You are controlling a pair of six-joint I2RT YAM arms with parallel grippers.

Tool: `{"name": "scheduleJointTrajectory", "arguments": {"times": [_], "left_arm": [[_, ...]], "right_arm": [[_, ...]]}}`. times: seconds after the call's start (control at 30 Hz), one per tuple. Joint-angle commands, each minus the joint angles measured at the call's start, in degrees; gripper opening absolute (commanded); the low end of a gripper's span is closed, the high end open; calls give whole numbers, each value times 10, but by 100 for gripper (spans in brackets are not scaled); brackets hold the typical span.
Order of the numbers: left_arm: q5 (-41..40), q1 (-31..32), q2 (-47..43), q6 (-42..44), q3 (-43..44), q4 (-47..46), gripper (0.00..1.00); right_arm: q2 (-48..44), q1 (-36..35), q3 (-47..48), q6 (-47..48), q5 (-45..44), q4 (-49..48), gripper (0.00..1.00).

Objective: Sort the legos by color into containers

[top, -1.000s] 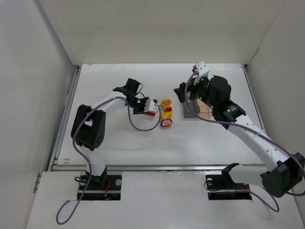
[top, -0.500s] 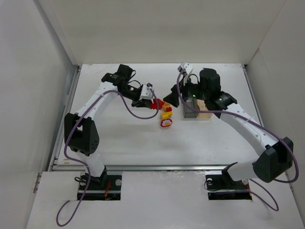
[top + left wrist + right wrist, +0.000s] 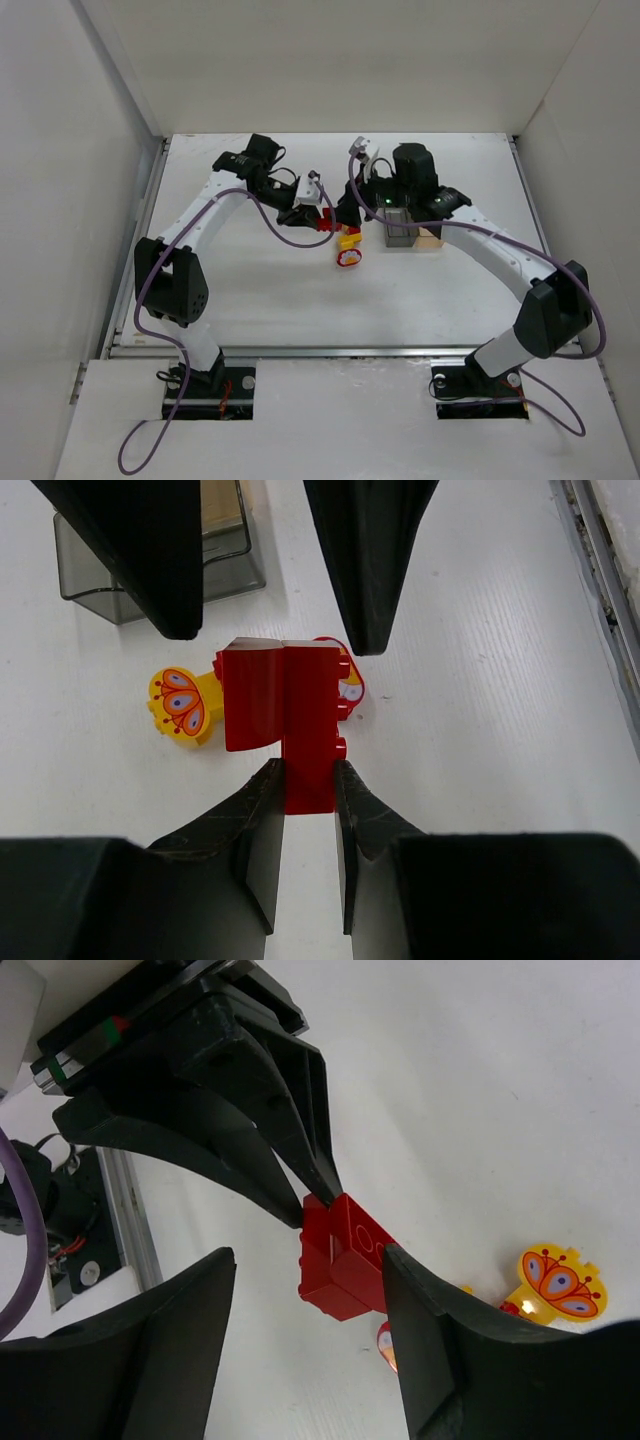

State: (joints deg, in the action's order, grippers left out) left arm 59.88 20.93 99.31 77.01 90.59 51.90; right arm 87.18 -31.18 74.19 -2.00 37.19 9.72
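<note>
Jaws of the left gripper (image 3: pixel 308 780) clamp narrowly on one leg of the red L-shaped brick (image 3: pixel 285 705). The right gripper (image 3: pixel 310 1255) faces it, spread wide and holding nothing. A yellow butterfly brick (image 3: pixel 180 705) and a round red brick (image 3: pixel 352 685) lie beneath, near the grey box (image 3: pixel 100 590) and the amber box (image 3: pixel 431 236).

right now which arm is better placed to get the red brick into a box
Right, probably: the right hand is open at the red brick the left hand holds, and the containers sit beside that arm.
</note>
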Motion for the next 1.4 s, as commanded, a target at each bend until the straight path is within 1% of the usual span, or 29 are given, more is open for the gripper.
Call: {"name": "scheduleJointTrajectory", "arguments": {"times": [0.0,0.1,0.23,0.33,0.37,0.53,0.67,0.73,0.77,0.83,0.93,1.03,1.13,1.17,1.23,1.27,1.37], "left_arm": [[37,2,-18,-10,22,11,0],[37,2,-18,-16,22,5,0],[43,2,-18,-27,22,0,0],[48,2,-18,-27,22,0,0],[48,2,-18,-27,22,0,0],[53,2,-24,-27,22,0,0],[53,2,-24,-27,22,0,0],[53,2,-24,-27,22,0,0],[53,2,-24,-27,17,0,0],[48,2,-24,-27,17,0,0],[35,2,-24,-27,11,-6,0],[17,2,-24,-27,6,-6,0],[5,13,-31,-16,-1,-6,0],[5,13,-37,-10,-1,-6,0],[5,13,-37,-10,-1,-6,0],[5,19,-37,-10,-1,0,0],[11,19,-37,-10,-1,5,0]], "right_arm": [[-3,-8,24,-4,22,-11,65],[4,-13,18,-4,4,-11,62],[21,-13,18,-4,4,-11,58],[26,-13,24,-4,-11,-11,58],[33,-13,24,-4,-17,-11,57],[48,-13,35,-4,-23,-11,54],[54,-13,41,-9,-11,-11,42],[59,-13,47,-9,-4,-11,39],[59,-13,53,-9,2,-11,35],[65,-13,53,-14,8,-11,23],[76,-13,58,-27,8,-11,0],[76,-13,58,-56,-25,-11,0],[89,-3,64,-95,-92,-11,0],[89,-3,70,-105,-152,-11,0],[95,-3,70,-123,-213,-11,0],[95,2,70,-144,-264,-11,0],[100,9,75,-189,-303,-11,0]]}}
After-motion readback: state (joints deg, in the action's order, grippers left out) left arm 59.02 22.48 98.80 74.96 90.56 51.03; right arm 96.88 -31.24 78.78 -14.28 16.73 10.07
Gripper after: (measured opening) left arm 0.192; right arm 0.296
